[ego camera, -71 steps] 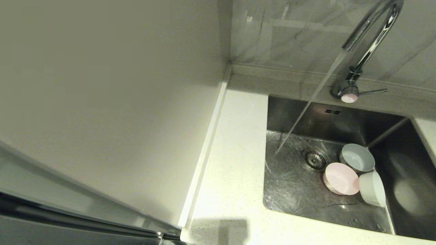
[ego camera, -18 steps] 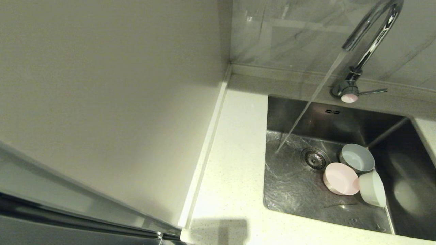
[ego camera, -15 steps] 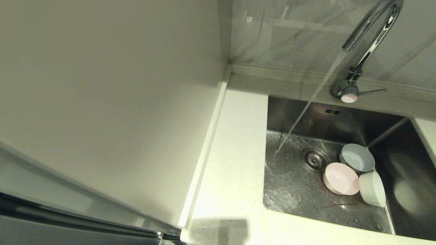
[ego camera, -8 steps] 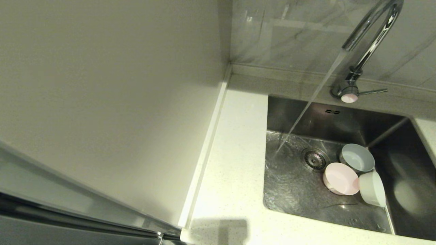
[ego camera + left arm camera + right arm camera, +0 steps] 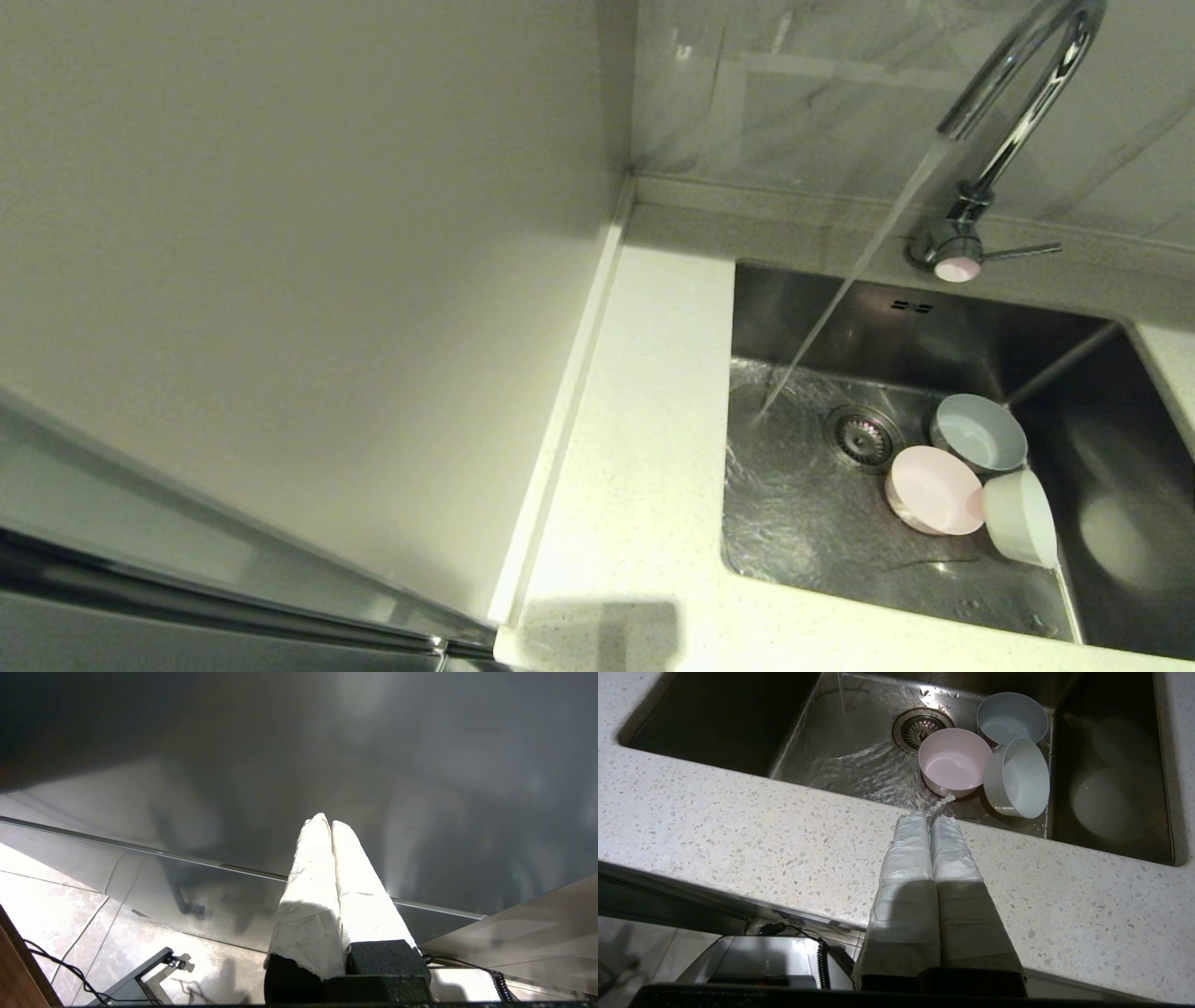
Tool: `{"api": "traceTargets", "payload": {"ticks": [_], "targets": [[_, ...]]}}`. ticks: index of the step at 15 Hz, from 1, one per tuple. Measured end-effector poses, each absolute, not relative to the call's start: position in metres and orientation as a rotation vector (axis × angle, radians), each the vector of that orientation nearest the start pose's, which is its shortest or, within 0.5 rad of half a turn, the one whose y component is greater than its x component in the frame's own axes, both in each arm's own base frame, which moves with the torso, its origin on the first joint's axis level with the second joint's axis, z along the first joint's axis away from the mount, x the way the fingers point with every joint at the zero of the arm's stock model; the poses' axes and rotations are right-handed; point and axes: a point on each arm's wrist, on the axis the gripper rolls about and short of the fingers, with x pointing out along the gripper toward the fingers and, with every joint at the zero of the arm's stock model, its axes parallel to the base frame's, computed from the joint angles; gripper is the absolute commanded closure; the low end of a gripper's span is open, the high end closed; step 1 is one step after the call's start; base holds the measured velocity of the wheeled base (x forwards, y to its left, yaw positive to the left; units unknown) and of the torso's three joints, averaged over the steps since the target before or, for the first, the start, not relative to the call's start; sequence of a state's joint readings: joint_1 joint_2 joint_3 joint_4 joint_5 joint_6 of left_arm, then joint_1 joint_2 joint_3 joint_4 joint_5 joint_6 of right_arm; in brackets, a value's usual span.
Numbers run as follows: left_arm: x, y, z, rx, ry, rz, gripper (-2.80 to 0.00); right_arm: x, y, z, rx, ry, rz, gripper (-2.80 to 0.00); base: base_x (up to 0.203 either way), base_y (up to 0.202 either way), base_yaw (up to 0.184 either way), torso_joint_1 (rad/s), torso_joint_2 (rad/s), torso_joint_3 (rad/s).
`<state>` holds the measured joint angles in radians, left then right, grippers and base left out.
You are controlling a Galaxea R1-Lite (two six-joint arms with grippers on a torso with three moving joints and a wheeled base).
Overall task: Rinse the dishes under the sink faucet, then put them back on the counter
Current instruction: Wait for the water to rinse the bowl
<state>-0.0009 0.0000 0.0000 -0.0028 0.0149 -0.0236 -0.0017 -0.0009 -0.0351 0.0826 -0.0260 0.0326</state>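
Observation:
Three small bowls lie in the steel sink to the right of the drain: a pale grey-blue bowl, a pink bowl and a white bowl tipped on its side. Water streams from the chrome faucet onto the sink floor left of the drain, clear of the bowls. My right gripper is shut and empty above the front counter, short of the sink edge. My left gripper is shut, empty, low beside a grey cabinet front. Neither gripper shows in the head view.
A beige wall panel rises left of the narrow counter strip. The sink's dark side wall reflects a bowl on the right. The strainer drain sits between the water stream and the bowls. A marbled backsplash stands behind the faucet.

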Motion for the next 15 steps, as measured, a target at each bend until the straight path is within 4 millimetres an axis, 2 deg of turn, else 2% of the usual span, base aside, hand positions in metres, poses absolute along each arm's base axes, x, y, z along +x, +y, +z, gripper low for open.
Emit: {"api": "traceTargets", "payload": {"ticks": [15], "targets": [[-0.0228, 0.0004, 0.0758, -0.024, -0.003, 0.015, 0.00, -0.0257, -0.0005, 0.0769, 0.032, 0.045, -0.028, 0.00, 0.000, 0.000, 0.000, 0.000, 0.00, 0.000]]}}
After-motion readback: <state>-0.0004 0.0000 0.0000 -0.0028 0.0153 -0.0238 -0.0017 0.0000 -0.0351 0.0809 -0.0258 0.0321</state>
